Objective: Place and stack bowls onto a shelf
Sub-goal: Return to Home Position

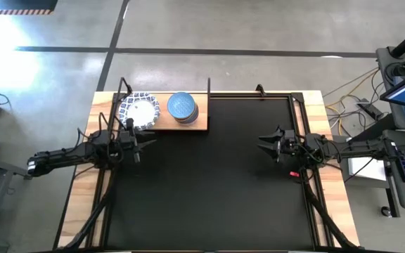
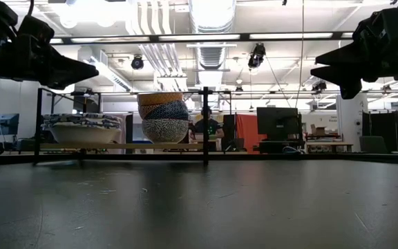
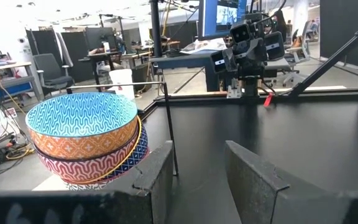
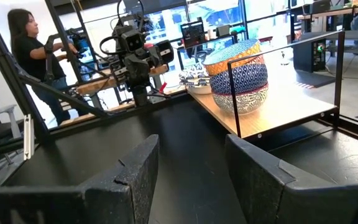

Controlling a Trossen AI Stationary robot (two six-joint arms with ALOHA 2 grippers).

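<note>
Left pincer, spread wide, hangs just beside shelf.

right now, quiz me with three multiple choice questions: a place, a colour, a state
1. Where does the shelf stand? A) on the floor B) the table's far edge, by the left arm C) the table's centre
2. Inside colour of the top bowl in the small stack? A) light blue B) green C) black
3. The two grippers are? A) both shut on bowls B) one shut on a bowl C) both open, empty
Key: 1 B, seen in the high view; 2 A, clear in the left wrist view; 3 C, left gripper and right gripper show bare gaps between their fingers.
</note>
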